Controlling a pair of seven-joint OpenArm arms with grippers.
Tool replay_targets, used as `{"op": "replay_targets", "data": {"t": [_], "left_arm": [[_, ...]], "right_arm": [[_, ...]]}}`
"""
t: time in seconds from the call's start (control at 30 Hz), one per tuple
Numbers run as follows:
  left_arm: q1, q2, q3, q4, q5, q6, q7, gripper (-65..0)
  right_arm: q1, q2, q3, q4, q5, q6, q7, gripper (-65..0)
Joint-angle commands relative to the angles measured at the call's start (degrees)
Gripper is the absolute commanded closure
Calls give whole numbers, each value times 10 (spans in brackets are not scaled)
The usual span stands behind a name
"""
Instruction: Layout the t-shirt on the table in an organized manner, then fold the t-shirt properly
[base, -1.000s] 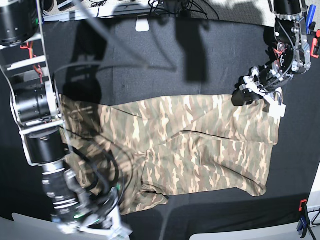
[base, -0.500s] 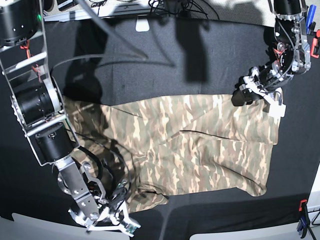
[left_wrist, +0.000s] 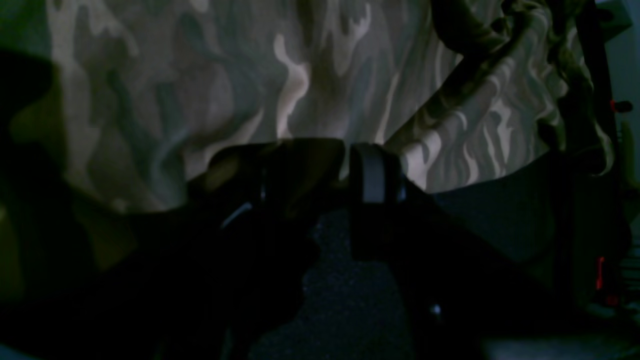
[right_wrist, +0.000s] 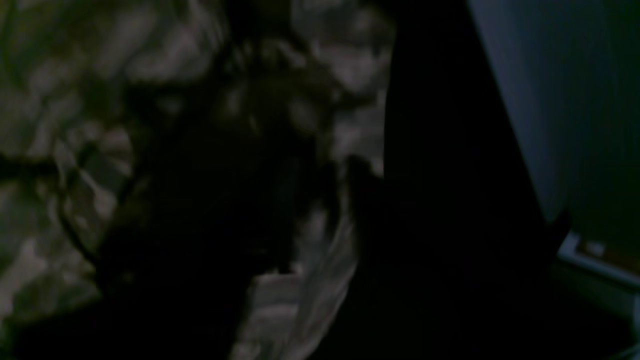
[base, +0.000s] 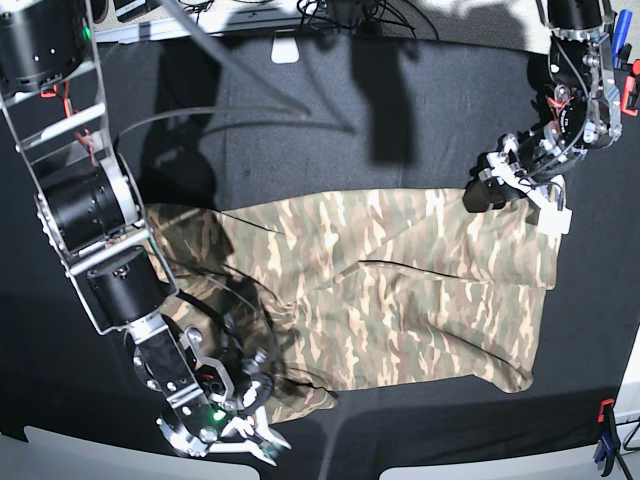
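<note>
i see the camouflage t-shirt (base: 400, 290) spread on the black table (base: 400, 130). left gripper (base: 487, 188) hovers part open above its top corner. right gripper (base: 262, 440) stands open by the bottom edge.

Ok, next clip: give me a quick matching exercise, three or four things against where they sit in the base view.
Things:
1. camouflage-print t-shirt
2. left gripper
3. right gripper
4. red and blue clamp

Places:
A. bottom right corner of the black-cloth table
B. at the shirt's lower left corner
C. spread across the middle
D. at the shirt's upper right edge

Pairs: 1-C, 2-D, 3-B, 4-A
</note>
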Motion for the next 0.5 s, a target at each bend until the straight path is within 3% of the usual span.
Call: {"op": "replay_targets", "data": {"t": [0.0,0.13,0.27,0.33,0.4,0.47], "left_arm": [[-3,-5,-2,8,-3,-2,1,-192],[-3,-5,-2,8,-3,-2,1,-192],[-3,-5,-2,8,-2,-2,1,-192],[-3,-5,-2,8,-2,-2,1,-192],[-3,-5,-2,8,15,-2,1,-192],[-3,-5,-2,8,42,-2,1,-192]], "right_arm": [[29,3,4,9,-7,-18,4,-289],[29,4,4,9,-1,-89,4,-301],[28,2,4,9,48,-94,-36,-301],[25,3,4,10,77,-73,-51,-299],[19,3,4,10,82,-4,-48,-299],[9,3,4,12,96,26,-49,-299]]}}
